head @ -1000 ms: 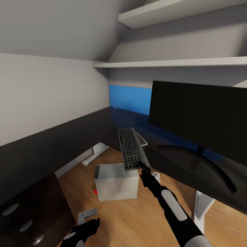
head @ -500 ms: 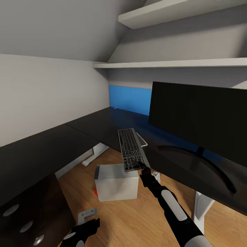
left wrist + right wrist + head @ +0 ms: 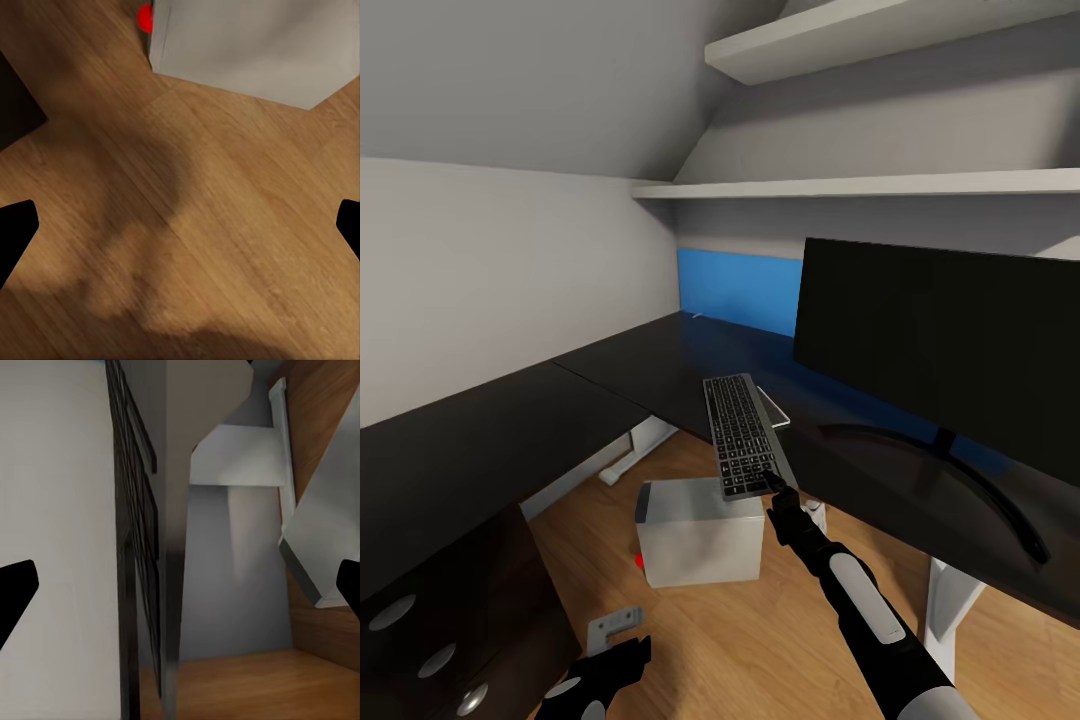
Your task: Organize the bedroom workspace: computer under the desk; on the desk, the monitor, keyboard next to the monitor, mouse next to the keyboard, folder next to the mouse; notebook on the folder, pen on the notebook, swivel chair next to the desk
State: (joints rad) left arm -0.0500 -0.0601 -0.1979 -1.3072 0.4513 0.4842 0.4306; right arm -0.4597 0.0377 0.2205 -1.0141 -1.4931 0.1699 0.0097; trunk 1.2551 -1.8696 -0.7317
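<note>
The dark grey keyboard [image 3: 740,435] lies tilted, its far end over the black desk [image 3: 600,375] and its near end jutting past the edge above the pale grey computer [image 3: 695,530] on the floor. My right gripper [image 3: 772,487] is at the keyboard's near corner; in the right wrist view its fingertips [image 3: 16,592] stand wide apart, open, with the keyboard [image 3: 136,540] edge-on between them. The monitor [image 3: 950,335] stands on the desk to the right. My left gripper [image 3: 610,665] hangs low, open over bare floor [image 3: 180,225], near the computer [image 3: 255,45].
Desk drawers with silver knobs [image 3: 435,655] are at the lower left. White desk legs [image 3: 630,455] stand behind the computer and another [image 3: 945,600] at the right. A thin grey flat piece [image 3: 775,410] lies beside the keyboard. A blue panel [image 3: 740,290] backs the desk; shelves [image 3: 860,185] hang above.
</note>
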